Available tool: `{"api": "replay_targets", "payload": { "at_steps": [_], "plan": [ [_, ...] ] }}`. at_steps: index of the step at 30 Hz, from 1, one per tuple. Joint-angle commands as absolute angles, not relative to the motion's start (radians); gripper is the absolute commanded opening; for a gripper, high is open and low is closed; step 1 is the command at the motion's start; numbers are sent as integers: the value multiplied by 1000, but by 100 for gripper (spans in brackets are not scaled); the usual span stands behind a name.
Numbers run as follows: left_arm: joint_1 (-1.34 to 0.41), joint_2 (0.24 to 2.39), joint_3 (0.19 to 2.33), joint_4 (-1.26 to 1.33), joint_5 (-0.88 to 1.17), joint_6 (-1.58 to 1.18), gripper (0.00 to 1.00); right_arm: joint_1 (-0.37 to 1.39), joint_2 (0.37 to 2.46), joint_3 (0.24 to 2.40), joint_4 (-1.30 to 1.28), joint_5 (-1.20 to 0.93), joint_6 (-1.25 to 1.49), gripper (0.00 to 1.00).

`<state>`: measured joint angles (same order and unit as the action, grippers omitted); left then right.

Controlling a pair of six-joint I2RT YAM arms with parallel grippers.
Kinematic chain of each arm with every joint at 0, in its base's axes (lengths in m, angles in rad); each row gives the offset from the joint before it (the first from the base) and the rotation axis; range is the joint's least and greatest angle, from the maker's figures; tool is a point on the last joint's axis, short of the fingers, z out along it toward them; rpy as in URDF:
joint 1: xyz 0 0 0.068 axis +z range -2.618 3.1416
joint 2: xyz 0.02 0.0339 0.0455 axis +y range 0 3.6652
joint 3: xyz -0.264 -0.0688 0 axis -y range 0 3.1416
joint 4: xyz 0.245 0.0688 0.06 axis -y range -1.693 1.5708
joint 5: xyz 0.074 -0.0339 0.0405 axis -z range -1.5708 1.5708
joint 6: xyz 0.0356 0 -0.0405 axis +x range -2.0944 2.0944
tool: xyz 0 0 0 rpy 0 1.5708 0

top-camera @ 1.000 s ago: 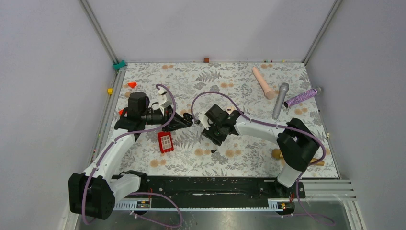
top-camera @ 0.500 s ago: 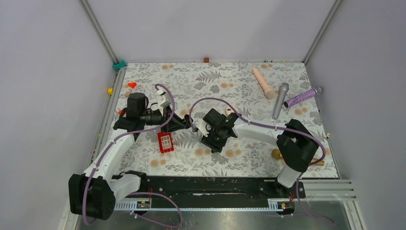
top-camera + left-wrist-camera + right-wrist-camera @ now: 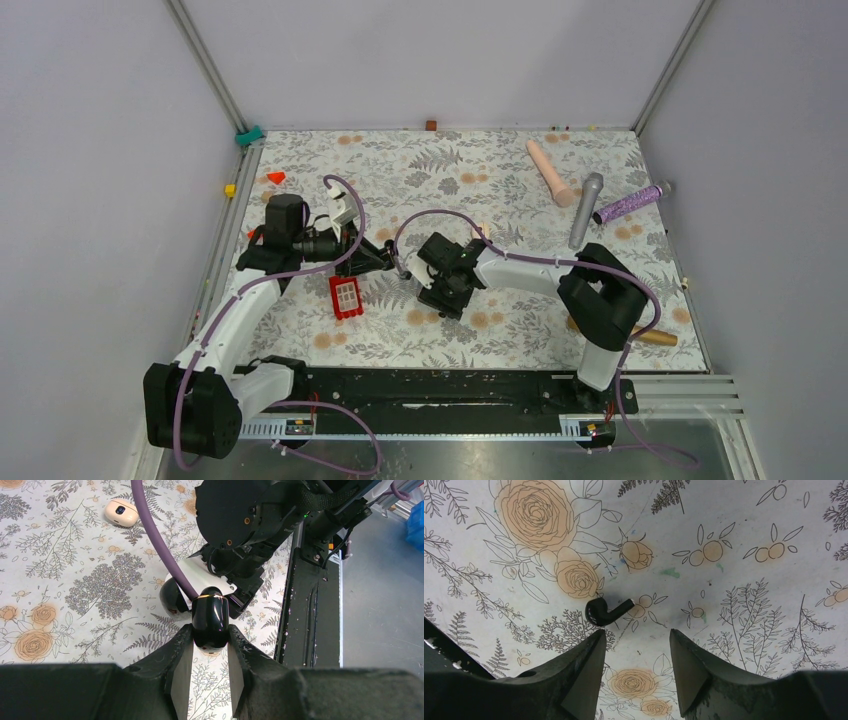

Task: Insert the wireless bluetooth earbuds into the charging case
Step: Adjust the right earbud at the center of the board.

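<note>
The floral table mat [image 3: 500, 170] spreads beneath both arms. The right arm's black wrist housing [image 3: 250, 515] looms just ahead of the left claw [image 3: 210, 632], which is clamped on the glossy black charging case [image 3: 211, 617]. The case is pinched between the two fingers, and a second glossy black dome [image 3: 172, 600] shows just left of it; whether the two are joined I cannot tell. A red block [image 3: 346, 296] lies near that claw, toward the arm bases. A small cream oval pod [image 3: 121, 512] rests a little ahead and to its right. The right claw [image 3: 636, 640] hangs with fingers spread, holding nothing — one black earbud [image 3: 605, 611] lies on the mat just beyond the fingertip at the left of its wrist view, not touching it.
</note>
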<state>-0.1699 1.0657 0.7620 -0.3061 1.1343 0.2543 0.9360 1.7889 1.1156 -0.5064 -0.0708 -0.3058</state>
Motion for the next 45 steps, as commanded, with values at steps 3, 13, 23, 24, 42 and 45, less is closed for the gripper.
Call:
{"api": "replay_targets", "payload": {
  "at_steps": [3, 13, 23, 24, 42, 45],
  "plan": [
    [-178, 1042, 796, -222, 1192, 264, 0, 968, 1806, 1160, -508, -52, -320, 59],
    [-175, 1048, 796, -222, 1193, 265, 0, 968, 1796, 1184, -422, 33, -206, 60],
    [-175, 1050, 795, -222, 1191, 267, 0, 968, 1785, 1204, -442, -182, -144, 60],
    [-175, 1051, 795, -222, 1191, 267, 0, 968, 1784, 1204, -444, -198, -144, 60],
    [-170, 1047, 793, -222, 1195, 267, 0, 969, 1794, 1153, -405, -196, -194, 51],
    [-168, 1046, 793, -222, 1198, 267, 0, 973, 1798, 1135, -392, -199, -184, 50]
  ]
}}
